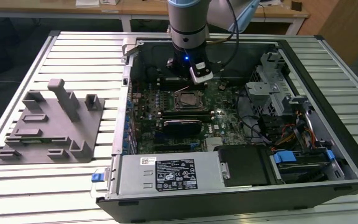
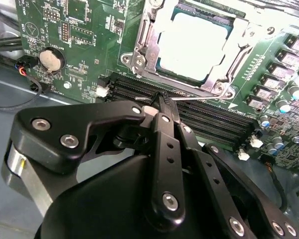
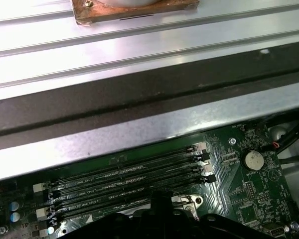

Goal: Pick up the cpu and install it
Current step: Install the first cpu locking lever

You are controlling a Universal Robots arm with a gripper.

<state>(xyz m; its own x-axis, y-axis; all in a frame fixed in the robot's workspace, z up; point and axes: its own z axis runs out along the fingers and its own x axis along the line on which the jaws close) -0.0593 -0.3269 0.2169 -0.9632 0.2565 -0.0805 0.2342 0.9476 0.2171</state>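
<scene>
cpu (image 2: 193,41) seated in socket (image 2: 143,50), just above centre of exterior view. claw (image 2: 161,101) pinched shut, no chip in it, tips at lever (image 2: 204,96) end. placing looks done; lever seemingly unlatched.

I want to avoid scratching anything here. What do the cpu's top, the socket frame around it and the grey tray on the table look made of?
The cpu: pale silvery metal top, satin, with soft glare. The socket frame: bare bright metal, perhaps steel, judging by sharp glints. The grey tray: matte, even grey, probably plastic, since nothing on it shines.
</scene>
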